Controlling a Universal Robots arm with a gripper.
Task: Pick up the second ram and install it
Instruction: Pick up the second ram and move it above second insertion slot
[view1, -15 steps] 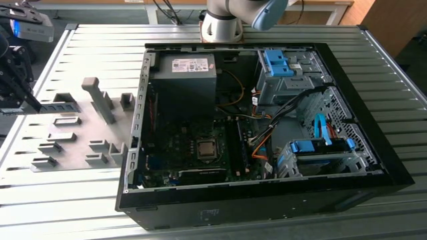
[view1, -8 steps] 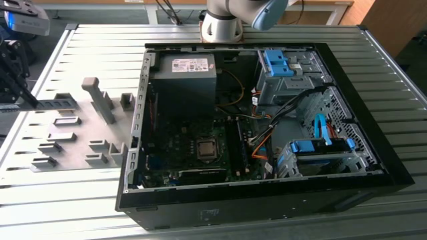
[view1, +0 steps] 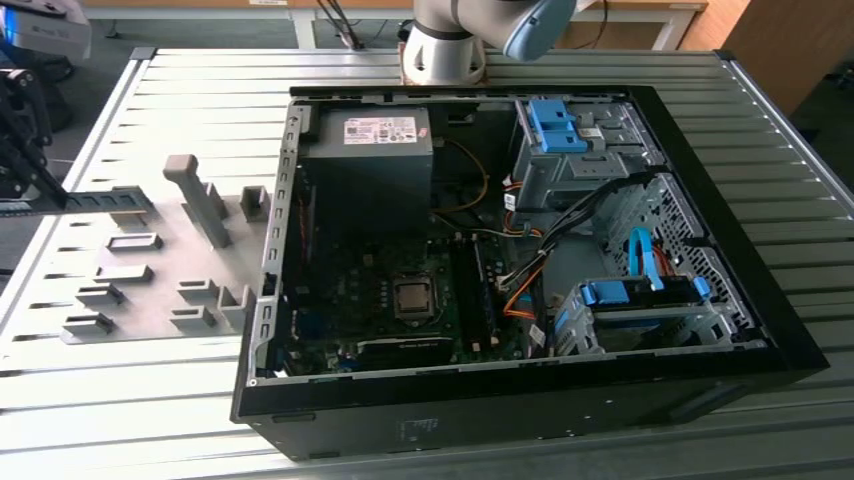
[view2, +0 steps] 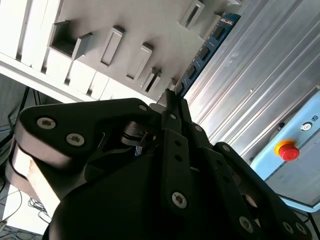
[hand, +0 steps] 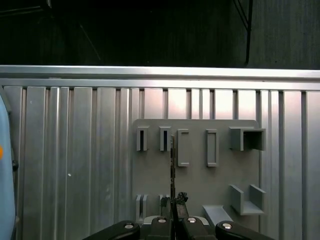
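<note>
One gripper (hand: 173, 201) clamped on second ram (view2: 202, 52) above grey holder plate (hand: 200, 180); ram's gripped end hidden.

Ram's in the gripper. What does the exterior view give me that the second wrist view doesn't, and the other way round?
Exterior view: the open computer case, with its power supply and motherboard, and the arm's base beyond it. Second wrist view: the second ram with its blue face and black chips, plus a red stop button on a light blue box. Both: the gripper shut on the ram at the grey holder plate, on the slatted metal table.
</note>
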